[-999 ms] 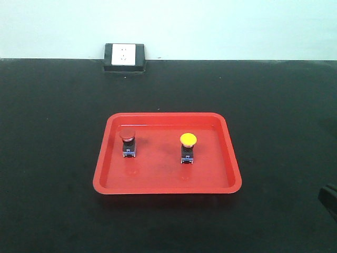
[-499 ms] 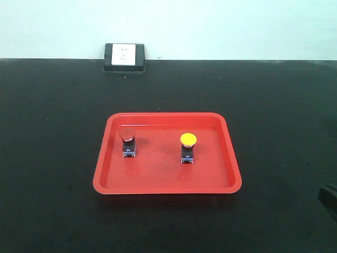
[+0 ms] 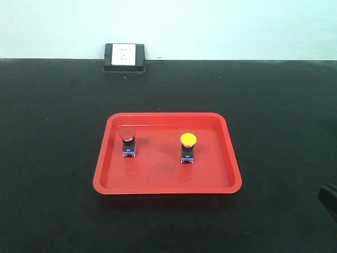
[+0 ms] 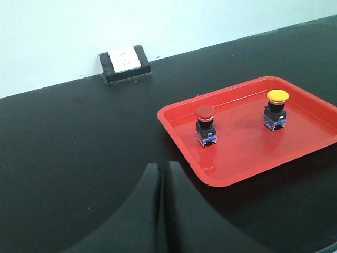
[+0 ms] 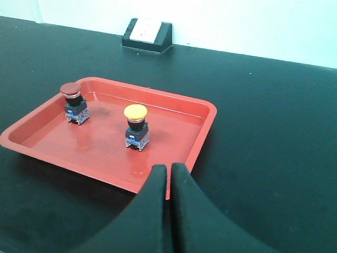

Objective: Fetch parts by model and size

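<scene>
Two parts stand upright and apart in a red tray [image 3: 105,168]: a red-capped push-button switch [image 3: 127,142] on the left and a yellow-capped one [image 3: 188,146] on the right, each on a black-and-blue base. My left gripper [image 4: 163,168] is shut and empty, hovering over the black table left of the tray [image 4: 231,176], with the red switch [image 4: 205,124] and the yellow switch [image 4: 276,108] beyond it. My right gripper [image 5: 168,169] is shut and empty near the tray's front right corner [image 5: 200,142], short of the yellow switch [image 5: 136,126] and the red switch [image 5: 72,102].
A white wall socket in a black housing [image 3: 124,57] sits at the table's back edge against the pale wall. A dark piece of the right arm [image 3: 329,199] shows at the lower right edge of the front view. The table top is black all around.
</scene>
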### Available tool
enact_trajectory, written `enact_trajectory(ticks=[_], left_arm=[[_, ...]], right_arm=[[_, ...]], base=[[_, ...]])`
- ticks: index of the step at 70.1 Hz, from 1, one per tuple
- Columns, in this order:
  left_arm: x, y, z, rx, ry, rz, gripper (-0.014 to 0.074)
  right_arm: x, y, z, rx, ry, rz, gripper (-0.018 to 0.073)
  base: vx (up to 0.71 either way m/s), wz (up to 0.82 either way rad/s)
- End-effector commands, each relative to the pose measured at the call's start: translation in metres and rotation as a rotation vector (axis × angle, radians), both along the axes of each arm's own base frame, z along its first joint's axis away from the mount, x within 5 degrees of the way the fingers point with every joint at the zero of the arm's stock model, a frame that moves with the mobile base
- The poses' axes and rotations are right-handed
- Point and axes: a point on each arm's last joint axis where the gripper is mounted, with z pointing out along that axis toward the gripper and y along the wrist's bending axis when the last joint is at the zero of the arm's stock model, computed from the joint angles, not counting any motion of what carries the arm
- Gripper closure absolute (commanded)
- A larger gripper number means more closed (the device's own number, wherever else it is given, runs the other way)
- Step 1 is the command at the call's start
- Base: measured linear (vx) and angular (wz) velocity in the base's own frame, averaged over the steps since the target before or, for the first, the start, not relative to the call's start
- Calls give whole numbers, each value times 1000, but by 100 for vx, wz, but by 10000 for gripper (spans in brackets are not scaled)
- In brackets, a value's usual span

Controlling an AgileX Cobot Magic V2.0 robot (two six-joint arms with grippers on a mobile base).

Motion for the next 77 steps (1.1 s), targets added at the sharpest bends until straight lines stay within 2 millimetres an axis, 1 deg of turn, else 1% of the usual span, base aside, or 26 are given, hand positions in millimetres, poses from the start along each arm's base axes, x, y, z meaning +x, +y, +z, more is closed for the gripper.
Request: enact_trajectory(ticks=[1, 15, 23, 38, 44, 50, 68, 77], left_arm=[[1, -2, 16, -46, -100, -18, 601], [0, -2, 21, -91, -143, 48, 601], [-2, -2, 15, -108, -170, 96, 601], [-10, -2, -21, -187, -245, 200, 601], [-2, -2, -35, -203, -207, 247, 601], [5, -2, -53, -217, -180, 274, 601], [22, -1, -107, -219, -202, 291, 601], [22, 0, -110, -172, -183, 292, 601]], right_arm=[[1, 2, 15, 20, -93, 16, 566], [1, 2, 15, 20, -93, 16, 566], [1, 2, 15, 20, -93, 16, 566], [1, 2, 15, 18, -93, 16, 566], [1, 2, 15, 20, -92, 16, 566], [1, 2, 15, 19, -90, 16, 566], [1, 2, 15, 19, -93, 16, 566], [1, 2, 15, 19, -93, 16, 566]], base=[[0, 0], [0, 0], [0, 0], [0, 0], [0, 0], [0, 1], [0, 0], [0, 0]])
